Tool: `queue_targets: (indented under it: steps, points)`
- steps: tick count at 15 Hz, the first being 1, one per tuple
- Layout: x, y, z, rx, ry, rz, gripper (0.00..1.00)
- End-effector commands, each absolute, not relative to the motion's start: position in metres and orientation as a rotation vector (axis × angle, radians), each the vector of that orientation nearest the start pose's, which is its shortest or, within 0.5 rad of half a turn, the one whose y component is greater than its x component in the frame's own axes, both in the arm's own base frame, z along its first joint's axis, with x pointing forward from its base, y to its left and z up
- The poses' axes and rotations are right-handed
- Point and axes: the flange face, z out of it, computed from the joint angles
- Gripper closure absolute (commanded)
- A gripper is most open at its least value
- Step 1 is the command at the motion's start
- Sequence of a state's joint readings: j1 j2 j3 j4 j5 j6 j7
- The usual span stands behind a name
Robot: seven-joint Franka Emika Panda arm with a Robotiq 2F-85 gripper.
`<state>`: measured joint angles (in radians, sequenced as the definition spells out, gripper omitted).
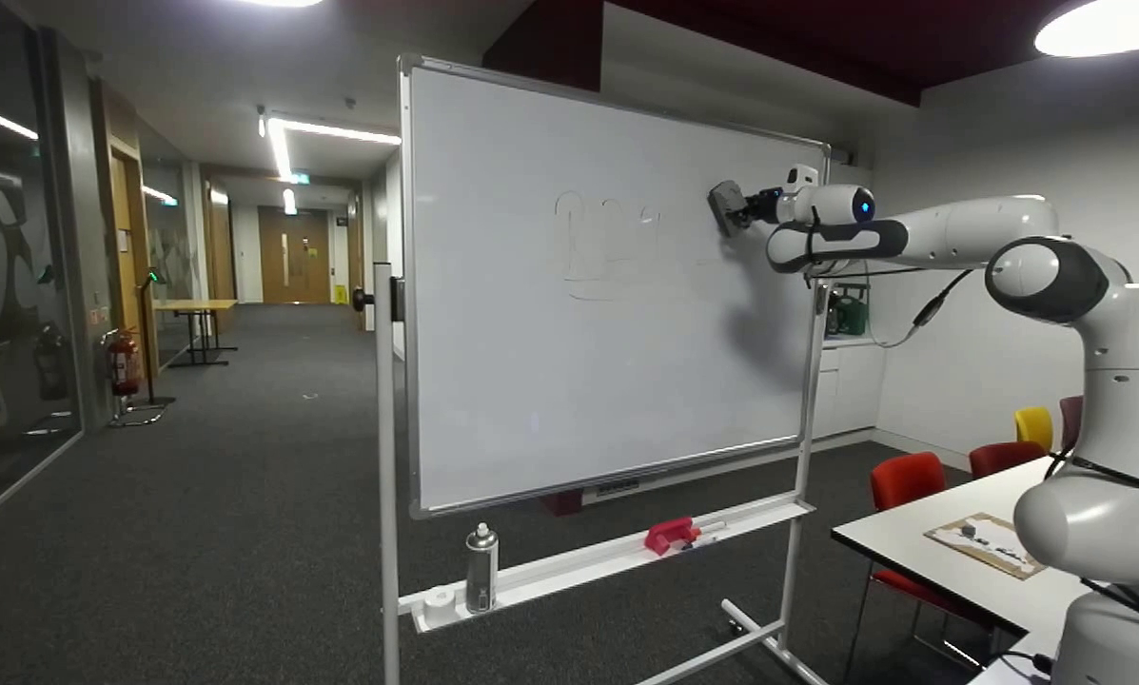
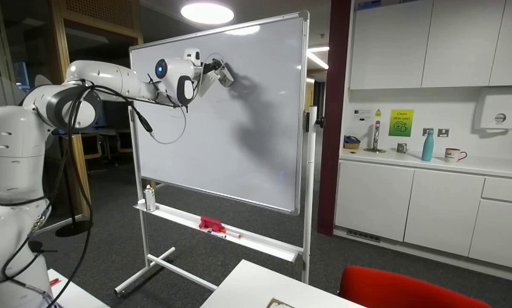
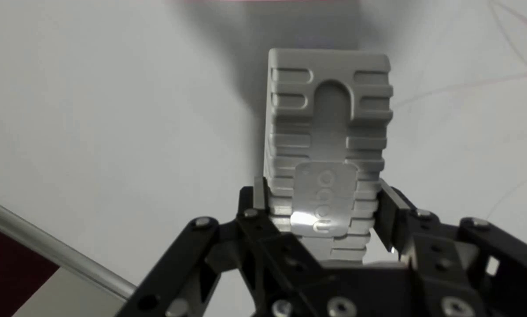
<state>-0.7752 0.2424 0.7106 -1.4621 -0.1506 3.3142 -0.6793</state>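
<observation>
My gripper (image 3: 322, 200) is shut on a grey ribbed whiteboard eraser (image 3: 329, 132), with one finger on each side. The eraser also shows in both exterior views (image 1: 724, 207) (image 2: 226, 78), at the end of the gripper (image 1: 755, 209) (image 2: 215, 66). It is tilted and close to the upper part of the whiteboard (image 1: 579, 381); I cannot tell if it touches the board. Faint pen marks (image 1: 610, 238) are on the board in an exterior view, left of the gripper. Thin reddish lines (image 3: 470, 86) show right of the eraser in the wrist view.
A white tray (image 1: 569, 571) under the board carries a spray can (image 1: 481, 569), a white roll (image 1: 439, 605), a red holder (image 1: 669, 536) and pens (image 1: 702, 538). A white table (image 1: 921, 504) and red chairs (image 1: 907, 480) stand near the arm. A counter (image 2: 392, 158) is behind.
</observation>
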Motion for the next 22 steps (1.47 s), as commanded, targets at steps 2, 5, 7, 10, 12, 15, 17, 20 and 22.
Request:
queue_targets:
  steps: [2,5,7,10,12,15,17,20,22]
  points:
    - [0.632,-0.090,0.764,1.738,0.614,1.921,0.66]
    - [0.641,-0.064,0.749,1.789,0.706,1.955,0.66]
    - [0.643,-0.054,0.742,1.807,0.752,1.965,0.66]
    - [0.641,-0.041,0.732,1.817,0.818,1.951,0.66]
    - [0.639,-0.029,0.724,1.819,0.850,1.937,0.66]
    - [0.633,-0.016,0.717,1.837,0.826,1.929,0.66]
    - [0.624,-0.011,0.723,1.813,0.769,1.951,0.66]
    - [0.612,-0.002,0.735,1.759,0.718,1.988,0.66]
    - [0.607,0.014,0.739,1.733,0.738,1.992,0.66]
